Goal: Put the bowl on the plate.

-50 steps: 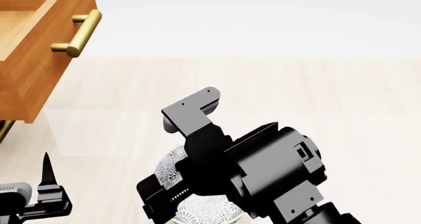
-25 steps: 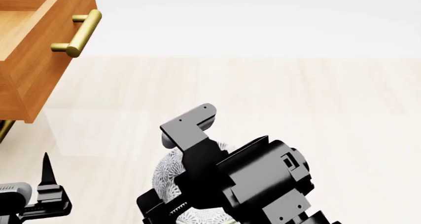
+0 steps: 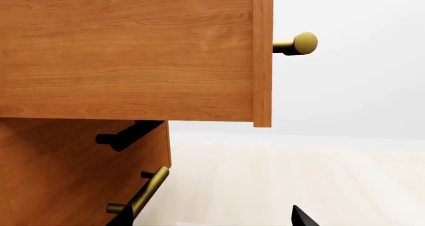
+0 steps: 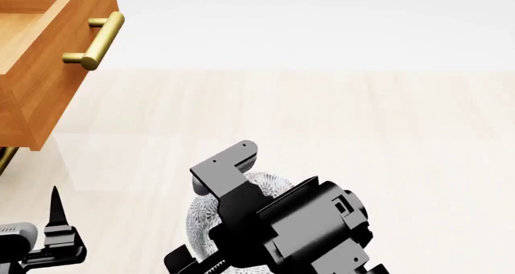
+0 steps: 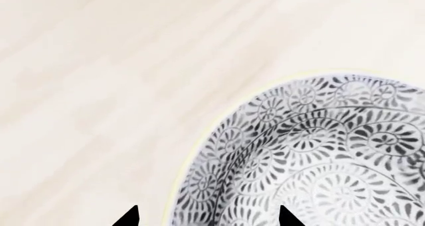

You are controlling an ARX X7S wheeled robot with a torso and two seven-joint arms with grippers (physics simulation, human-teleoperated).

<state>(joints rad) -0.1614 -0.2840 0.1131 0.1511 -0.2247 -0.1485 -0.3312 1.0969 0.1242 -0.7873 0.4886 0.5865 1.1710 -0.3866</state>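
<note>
Two fingertips of our right gripper (image 5: 207, 217), spread wide, straddle the bowl (image 5: 312, 161) rim; we should seat deeper before closing.

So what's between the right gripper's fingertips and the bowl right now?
In the right wrist view, the bowl's near rim sits between the right gripper's two dark fingertips. One tip overlaps the patterned inside, the other is over bare pale floor. Nothing else lies between.
</note>
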